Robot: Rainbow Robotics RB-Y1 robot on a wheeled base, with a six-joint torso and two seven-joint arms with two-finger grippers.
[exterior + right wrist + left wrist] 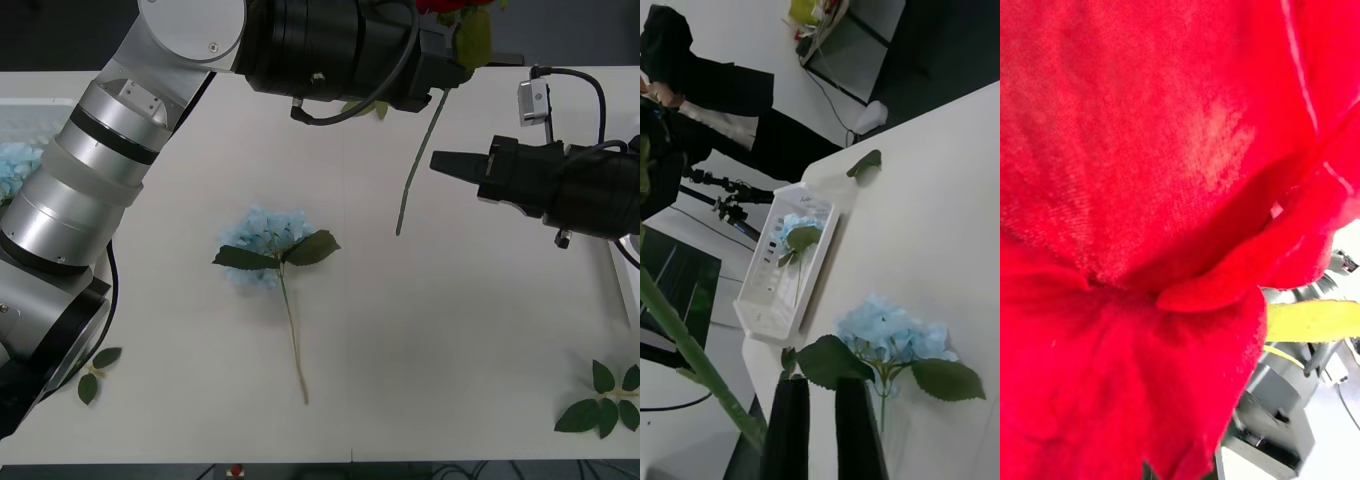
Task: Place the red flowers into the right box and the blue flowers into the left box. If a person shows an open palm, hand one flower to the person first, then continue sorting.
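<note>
red flower (1150, 225) in left end effector (445, 60) at table's far edge; right end effector (445, 160) near.

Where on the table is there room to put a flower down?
Bare table lies between the blue flower's stem and the leaf sprig at the near right corner. It is crowded farther back, where the red flower hangs beside the right gripper.
</note>
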